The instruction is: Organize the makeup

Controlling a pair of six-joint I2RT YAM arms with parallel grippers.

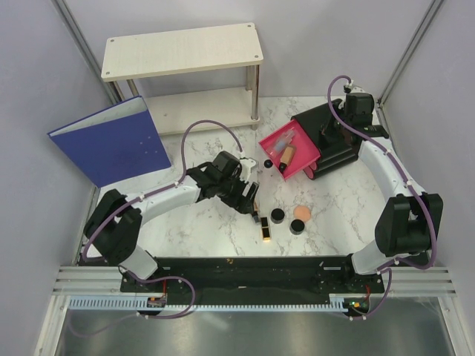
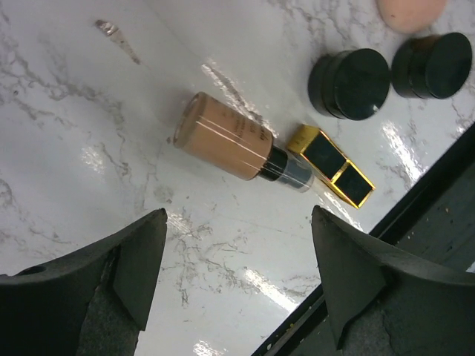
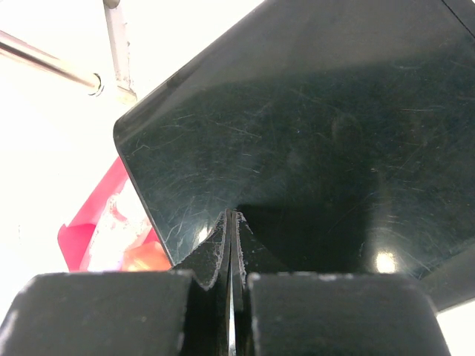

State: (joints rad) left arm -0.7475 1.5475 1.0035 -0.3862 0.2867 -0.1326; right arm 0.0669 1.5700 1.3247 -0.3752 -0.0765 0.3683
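Note:
A peach tube with a dark cap (image 2: 230, 144) lies on the marble table beside the black-and-gold lipstick (image 2: 330, 165), which also shows in the top view (image 1: 264, 227). Two round black jars (image 1: 277, 216) (image 1: 297, 227) and the peach puff (image 1: 301, 213) sit to their right. My left gripper (image 2: 241, 274) is open and empty, hovering just short of the tube. A second peach tube (image 1: 286, 156) lies in the open pink drawer (image 1: 303, 165). My right gripper (image 3: 232, 222) is shut, its tips against the top of the black organizer box (image 3: 312, 126).
A small black round piece (image 1: 267, 163) lies by the drawer. A white two-tier shelf (image 1: 182, 48) stands at the back and a blue binder (image 1: 111, 141) leans at back left. A black rail (image 1: 245, 268) runs along the table's near edge.

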